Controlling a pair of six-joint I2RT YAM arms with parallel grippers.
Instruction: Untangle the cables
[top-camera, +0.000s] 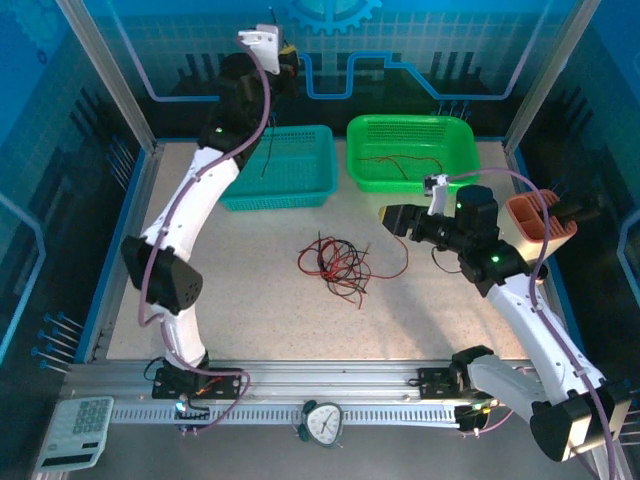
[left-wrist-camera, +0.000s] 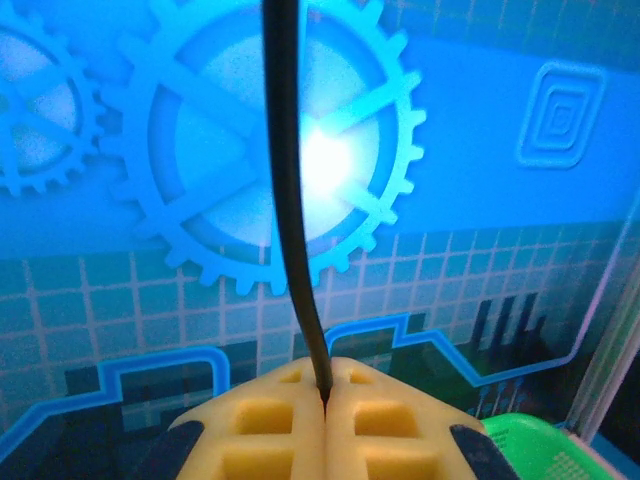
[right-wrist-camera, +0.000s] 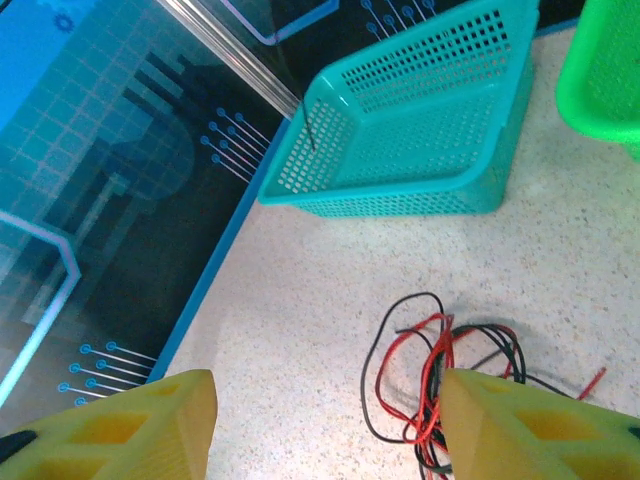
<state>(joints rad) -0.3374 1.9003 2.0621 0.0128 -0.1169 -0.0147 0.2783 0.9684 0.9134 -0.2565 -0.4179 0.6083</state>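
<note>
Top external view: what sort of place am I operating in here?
Probably a purpose-built robot training or demo cell, not a home or factory: a table fenced by aluminium posts, blue gear-print backdrop panels, plus a teal basket and a green basket.

Left wrist cam: white glare on blue gear-print back panel (left-wrist-camera: 335, 160), thin black cable (left-wrist-camera: 283, 150) blurry. Speckled beige tabletop (top-camera: 245, 295) evenly lit.

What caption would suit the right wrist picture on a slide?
Open yellow jaws near a red-and-black cable tangle on the table, teal basket beyond.
</note>
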